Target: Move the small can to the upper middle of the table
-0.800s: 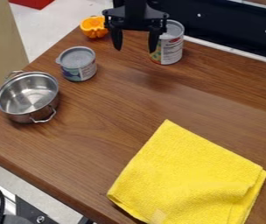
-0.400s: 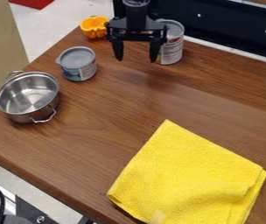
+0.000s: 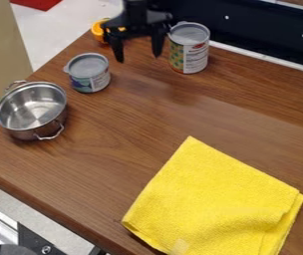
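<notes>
Brn wood tbl (image 3: 131, 134), pale flr (image 3: 64, 27), tan panel (image 3: 1, 55), dk panel behind (image 3: 264, 30)

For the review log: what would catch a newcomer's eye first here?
The bright yellow cloth, spread over the lower right of the brown table. Next, the shiny metal pot near the left edge, and the black gripper hanging open at the top, between the small can and the taller one.

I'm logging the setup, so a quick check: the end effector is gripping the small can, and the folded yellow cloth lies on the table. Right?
Not quite: the camera view shows the end effector open and holding nothing; the small can stands on the table. The folded yellow cloth does lie there.
</notes>
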Robot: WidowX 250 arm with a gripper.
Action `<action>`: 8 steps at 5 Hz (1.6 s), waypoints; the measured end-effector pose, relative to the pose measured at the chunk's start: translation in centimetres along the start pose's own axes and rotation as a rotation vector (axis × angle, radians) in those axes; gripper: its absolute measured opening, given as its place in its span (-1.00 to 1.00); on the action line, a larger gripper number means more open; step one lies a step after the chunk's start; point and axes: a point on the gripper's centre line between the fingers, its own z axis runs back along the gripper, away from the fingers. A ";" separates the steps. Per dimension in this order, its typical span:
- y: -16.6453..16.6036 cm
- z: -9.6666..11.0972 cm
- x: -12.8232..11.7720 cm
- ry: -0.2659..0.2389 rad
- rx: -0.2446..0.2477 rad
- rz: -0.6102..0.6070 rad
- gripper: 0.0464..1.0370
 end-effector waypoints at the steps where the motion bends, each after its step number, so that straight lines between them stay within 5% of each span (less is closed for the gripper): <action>1: 1.5 1.5 2.2 -0.015 0.005 0.045 0.92; 2: 2.9 2.2 4.3 -0.066 -0.012 0.141 0.92; 4: 4.9 2.6 6.4 -0.200 0.054 0.436 0.92; 5: 6.0 1.3 6.3 -0.149 0.125 0.504 0.92; 8: 9.9 -0.1 8.0 -0.126 0.102 0.542 0.92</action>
